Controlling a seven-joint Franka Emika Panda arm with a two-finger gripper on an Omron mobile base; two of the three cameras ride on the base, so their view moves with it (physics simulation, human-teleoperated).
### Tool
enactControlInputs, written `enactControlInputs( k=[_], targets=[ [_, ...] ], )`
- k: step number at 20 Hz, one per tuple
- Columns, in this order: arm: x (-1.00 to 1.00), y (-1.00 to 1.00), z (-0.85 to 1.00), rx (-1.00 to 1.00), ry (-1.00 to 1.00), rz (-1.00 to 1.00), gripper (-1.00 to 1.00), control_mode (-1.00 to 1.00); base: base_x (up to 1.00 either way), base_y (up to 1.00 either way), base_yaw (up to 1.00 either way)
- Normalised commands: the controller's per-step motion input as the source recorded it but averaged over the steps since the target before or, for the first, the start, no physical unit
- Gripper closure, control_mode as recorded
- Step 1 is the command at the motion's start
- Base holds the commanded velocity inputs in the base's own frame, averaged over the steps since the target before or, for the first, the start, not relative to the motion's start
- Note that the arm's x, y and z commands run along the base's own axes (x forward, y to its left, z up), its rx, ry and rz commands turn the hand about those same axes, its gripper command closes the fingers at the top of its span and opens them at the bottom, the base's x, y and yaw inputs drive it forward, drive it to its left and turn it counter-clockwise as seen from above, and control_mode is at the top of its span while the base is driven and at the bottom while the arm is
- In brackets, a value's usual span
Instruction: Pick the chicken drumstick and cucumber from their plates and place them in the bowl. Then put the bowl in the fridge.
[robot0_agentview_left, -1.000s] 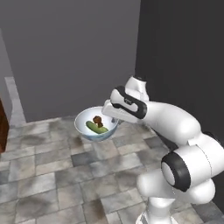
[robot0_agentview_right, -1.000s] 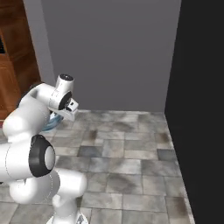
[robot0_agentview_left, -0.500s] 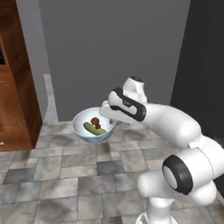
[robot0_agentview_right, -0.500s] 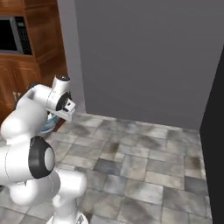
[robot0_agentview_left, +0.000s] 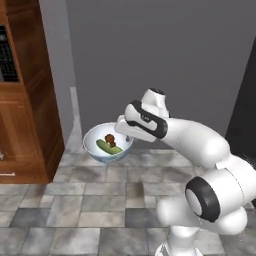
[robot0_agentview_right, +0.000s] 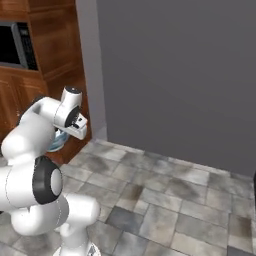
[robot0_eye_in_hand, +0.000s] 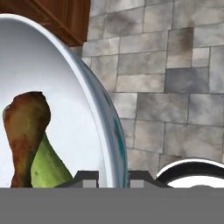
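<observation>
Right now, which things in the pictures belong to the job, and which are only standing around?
Belong to the job:
- bowl, held by its rim in the shut fingers
- chicken drumstick, in the bowl
- cucumber, in the bowl beside it

Only standing around:
- wooden cabinet
- black-fronted microwave
- grey wall
- tiled floor

Open tiled floor (robot0_agentview_left: 90, 220) below and ahead, grey wall (robot0_agentview_left: 165, 60) blocking forward, wooden cabinet (robot0_agentview_left: 22, 125) crowding left

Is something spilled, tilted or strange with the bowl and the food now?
Nothing stands out. The bowl sits roughly level in the gripper, which is shut on its rim, above the tiled floor. The chicken drumstick and cucumber lie inside.
</observation>
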Motion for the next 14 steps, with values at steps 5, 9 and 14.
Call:
enactControlInputs(
  k=[5,9,14],
  targets=[
    [0.00,0.00,0.00,0.00,0.00,0.00,1.00,1.00,0.59,0.12,0.51],
    [0.00,0.00,0.00,0.00,0.00,0.00,1.00,1.00,0.62,0.09,0.50],
    [0.00,0.00,0.00,0.00,0.00,0.00,1.00,1.00,0.76,0.02,0.42]
  ],
)
